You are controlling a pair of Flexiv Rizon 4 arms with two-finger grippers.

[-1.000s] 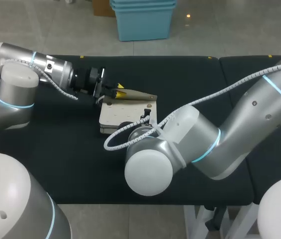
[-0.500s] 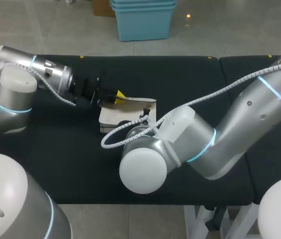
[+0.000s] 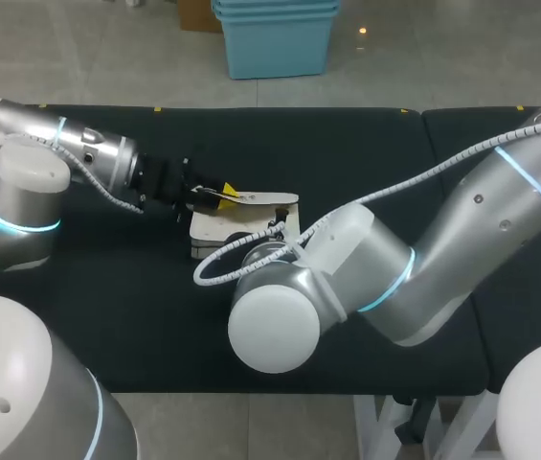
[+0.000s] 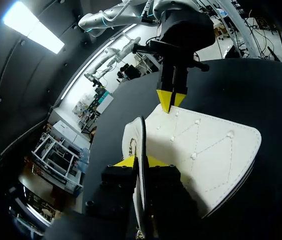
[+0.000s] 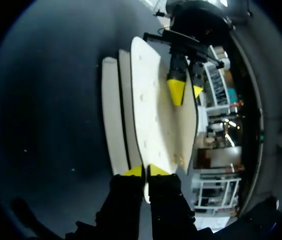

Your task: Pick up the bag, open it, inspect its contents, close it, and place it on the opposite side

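Note:
A white quilted bag (image 3: 236, 222) lies on the black table (image 3: 366, 153), its flap (image 3: 262, 199) standing up steeply from the body. My left gripper (image 3: 220, 192) comes in from the left, shut on the flap's near edge; in the left wrist view the thin flap edge (image 4: 141, 145) stands between its own yellow tips (image 4: 140, 161). My right gripper (image 5: 144, 171) is shut on the edge of the bag's body and shows ahead of the left one (image 4: 170, 99). In the head view my right arm's elbow (image 3: 280, 326) hides that gripper. The bag's inside is not visible.
A blue bin stands beyond the table's far edge. My right arm's white cable (image 3: 414, 182) arches over the table's right half. Bare black table surface lies to the left, behind and to the right of the bag.
The flap has tilted but still stands up from the bag. My left gripper drew back leftward and lower with it, and my right arm's elbow shifted slightly left.

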